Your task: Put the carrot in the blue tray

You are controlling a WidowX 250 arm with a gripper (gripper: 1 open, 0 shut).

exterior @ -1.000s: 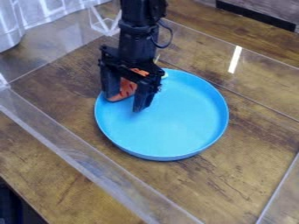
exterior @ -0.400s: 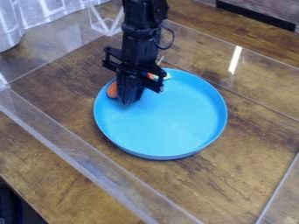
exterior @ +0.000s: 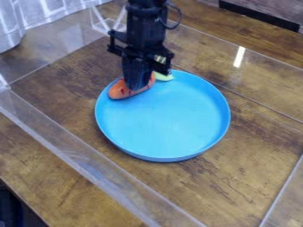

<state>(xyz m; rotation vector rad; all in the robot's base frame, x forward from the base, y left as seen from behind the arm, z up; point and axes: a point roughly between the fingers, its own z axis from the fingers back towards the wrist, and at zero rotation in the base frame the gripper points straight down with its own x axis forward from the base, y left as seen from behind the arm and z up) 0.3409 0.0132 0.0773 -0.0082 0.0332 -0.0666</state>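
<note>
- We are watching 1 black robot arm [exterior: 147, 22] reaching in from the top of the view, its wrist standing nearly vertical and its tool aiming straight down.
- The gripper [exterior: 137, 82] is hanging over the far-left rim of the blue tray [exterior: 178, 124], and its 2 fingers [exterior: 138, 73] are pressing tightly together with no gap showing between them.
- The carrot [exterior: 128, 88] is sitting right at the fingertips, its orange body poking out to the left over the tray's rim; we cannot tell whether the clenched fingers are pinching it or only standing in front of it.
- A pale green leafy tip [exterior: 164, 77] is showing just to the right of the fingers, at the tray's far edge.
- The tray is resting flat on a dark wooden table [exterior: 71, 97], inside an enclosure of clear plastic walls.
</note>
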